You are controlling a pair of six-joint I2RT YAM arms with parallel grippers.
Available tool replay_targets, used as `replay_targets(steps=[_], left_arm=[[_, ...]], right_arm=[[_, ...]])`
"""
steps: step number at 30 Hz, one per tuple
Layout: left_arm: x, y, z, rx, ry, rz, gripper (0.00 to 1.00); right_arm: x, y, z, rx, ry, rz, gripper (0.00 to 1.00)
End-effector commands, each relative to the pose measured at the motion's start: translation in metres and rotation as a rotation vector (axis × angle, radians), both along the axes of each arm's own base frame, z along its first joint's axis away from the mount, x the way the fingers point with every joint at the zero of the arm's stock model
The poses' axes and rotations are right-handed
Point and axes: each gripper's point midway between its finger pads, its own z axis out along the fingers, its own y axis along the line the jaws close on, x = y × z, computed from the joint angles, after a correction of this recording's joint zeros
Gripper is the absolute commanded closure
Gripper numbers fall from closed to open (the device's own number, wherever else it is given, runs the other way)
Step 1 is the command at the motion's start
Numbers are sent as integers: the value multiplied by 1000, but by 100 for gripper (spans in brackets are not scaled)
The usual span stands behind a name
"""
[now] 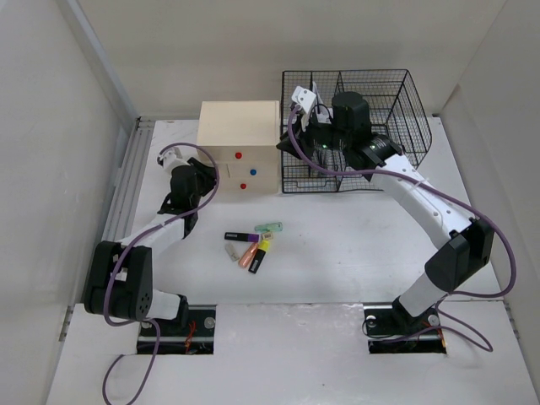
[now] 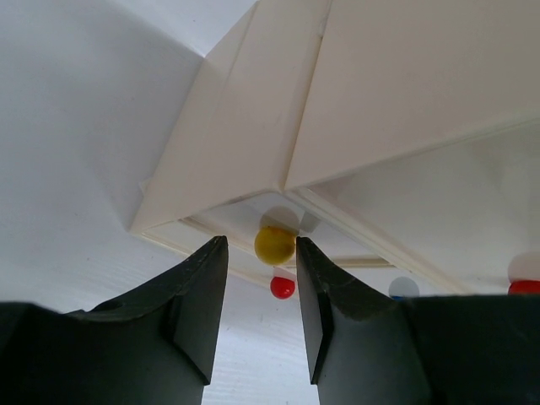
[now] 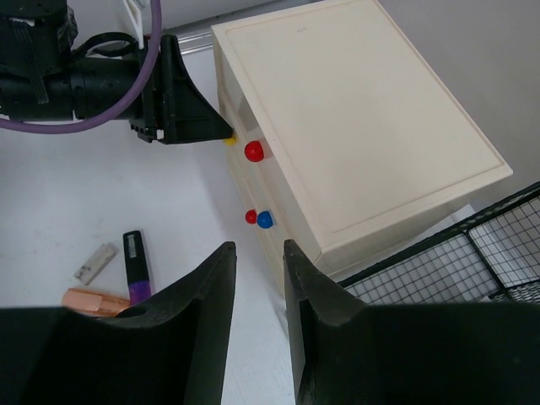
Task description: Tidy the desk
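Observation:
The white desk (image 1: 354,245) carries a beige drawer box (image 1: 239,143) and a black wire-mesh organizer (image 1: 354,126) at the back. Several highlighters and markers (image 1: 253,245) lie loose in front of the box. My left gripper (image 1: 213,179) is open at the box's front left. In the left wrist view its jaws (image 2: 261,242) stand on either side of a yellow knob (image 2: 275,245), not closed on it. My right gripper (image 1: 291,145) is open and empty, hovering above the gap between box and organizer. It also shows in the right wrist view (image 3: 258,253).
The box front has red (image 1: 239,155), blue (image 1: 256,168) and red (image 1: 244,186) knobs. A ridged metal rail (image 1: 122,186) runs along the desk's left side. White walls enclose the desk. A purple marker (image 3: 135,266) and an orange one (image 3: 93,299) show in the right wrist view.

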Motion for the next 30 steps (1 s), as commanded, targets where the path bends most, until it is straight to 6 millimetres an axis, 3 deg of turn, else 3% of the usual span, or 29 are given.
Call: replay_targets(steps=[1, 11, 14, 20, 22, 26, 27, 30], left_arm=[[9, -3, 31, -17, -86, -16, 65], [21, -6, 15, -9, -43, -16, 65], [24, -6, 18, -11, -53, -16, 65], [24, -6, 22, -13, -62, -16, 83], [20, -5, 14, -10, -44, -16, 88], [11, -4, 16, -24, -53, -12, 96], [3, -3, 5, -34, -28, -7, 96], [-13, -13, 4, -49, -46, -28, 96]], right_arm=[[-1, -1, 19, 46, -50, 12, 65], [-1, -1, 19, 46, -50, 12, 65], [-2, -1, 15, 41, -42, 12, 65], [-2, -1, 15, 41, -42, 12, 65], [-2, -1, 15, 41, -42, 12, 65], [-3, 0, 15, 43, -41, 21, 65], [-3, 0, 15, 43, -41, 21, 65], [-4, 3, 11, 43, -30, 42, 65]])
